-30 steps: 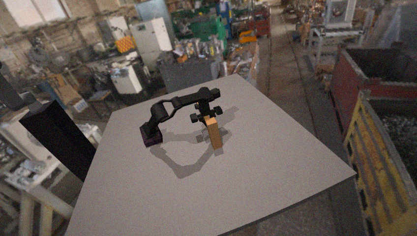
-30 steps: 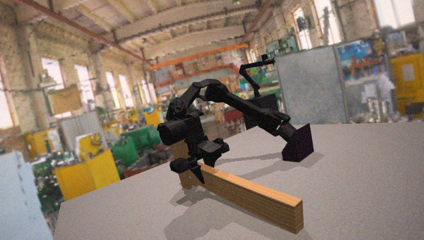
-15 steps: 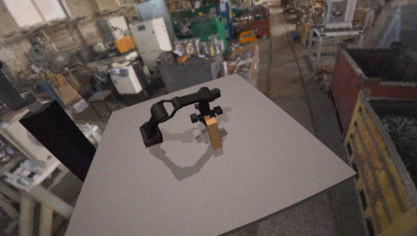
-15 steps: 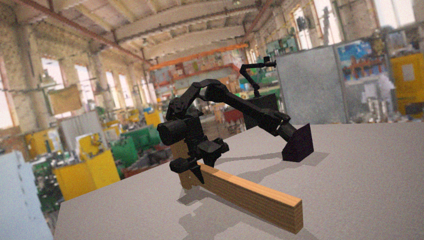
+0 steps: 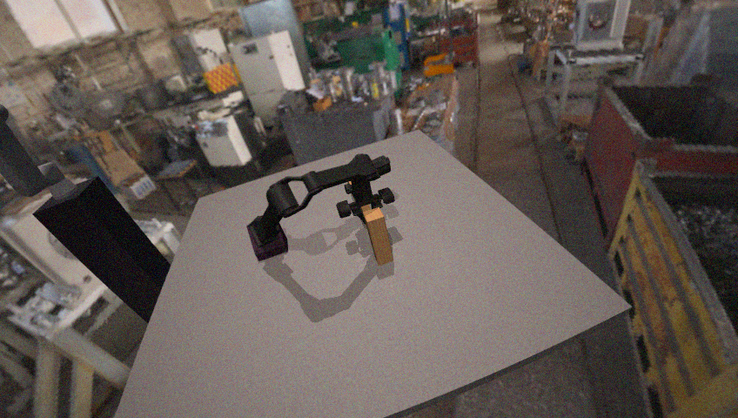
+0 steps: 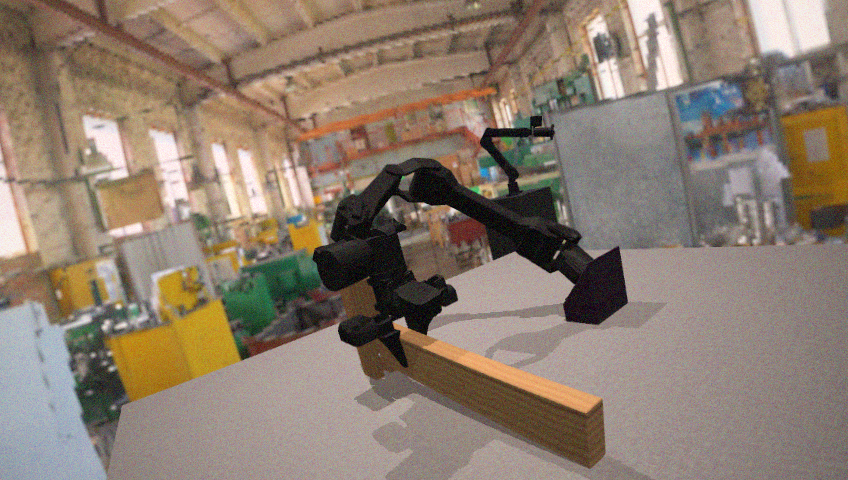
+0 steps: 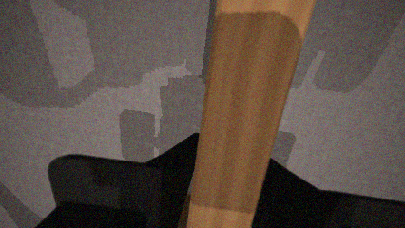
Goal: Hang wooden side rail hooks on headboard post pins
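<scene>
The wooden side rail (image 5: 380, 240) (image 6: 505, 389) (image 7: 249, 109) is a long light-brown board on the grey table (image 5: 466, 310) (image 6: 714, 386). Its far end rests on the table top, and the end at the post is a little raised. My gripper (image 5: 365, 205) (image 6: 407, 339) (image 7: 218, 142) is shut on the rail close to the post end, one finger on each side face. The headboard post (image 6: 355, 297) is a short upright wooden block right behind the gripper. The steel hooks, the slot and its pins are hidden by the gripper and the rail.
The arm's dark base (image 5: 266, 243) (image 6: 595, 291) stands on the table beside the rail. A black box (image 5: 98, 243) stands off the table's left edge. A thin black robot arm (image 6: 514, 154) rises behind the table. The workshop floor lies beyond all the table edges.
</scene>
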Robot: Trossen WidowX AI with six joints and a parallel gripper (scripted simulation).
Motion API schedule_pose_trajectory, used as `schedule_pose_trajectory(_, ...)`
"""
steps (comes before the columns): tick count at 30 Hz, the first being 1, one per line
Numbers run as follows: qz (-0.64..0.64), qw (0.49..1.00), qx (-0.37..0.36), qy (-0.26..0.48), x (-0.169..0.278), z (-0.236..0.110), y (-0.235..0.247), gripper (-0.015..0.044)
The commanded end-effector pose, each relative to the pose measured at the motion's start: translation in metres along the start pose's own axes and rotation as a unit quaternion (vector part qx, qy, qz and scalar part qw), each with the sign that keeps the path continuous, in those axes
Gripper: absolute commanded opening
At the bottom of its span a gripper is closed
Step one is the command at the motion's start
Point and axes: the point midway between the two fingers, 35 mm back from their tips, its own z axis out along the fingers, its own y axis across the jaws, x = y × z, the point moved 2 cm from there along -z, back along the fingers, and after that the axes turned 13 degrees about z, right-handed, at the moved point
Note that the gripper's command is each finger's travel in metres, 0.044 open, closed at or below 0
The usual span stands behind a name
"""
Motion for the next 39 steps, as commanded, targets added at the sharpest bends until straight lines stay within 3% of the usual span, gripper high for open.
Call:
schedule_pose_trajectory(1, -0.001, 1.000, 0.007, -0.004, 0.0002, -0.0046, -0.0013, 0.0000)
schedule_pose_trajectory(39, -0.001, 1.000, 0.007, -0.004, 0.0043, -0.0056, -0.0027, 0.0000)
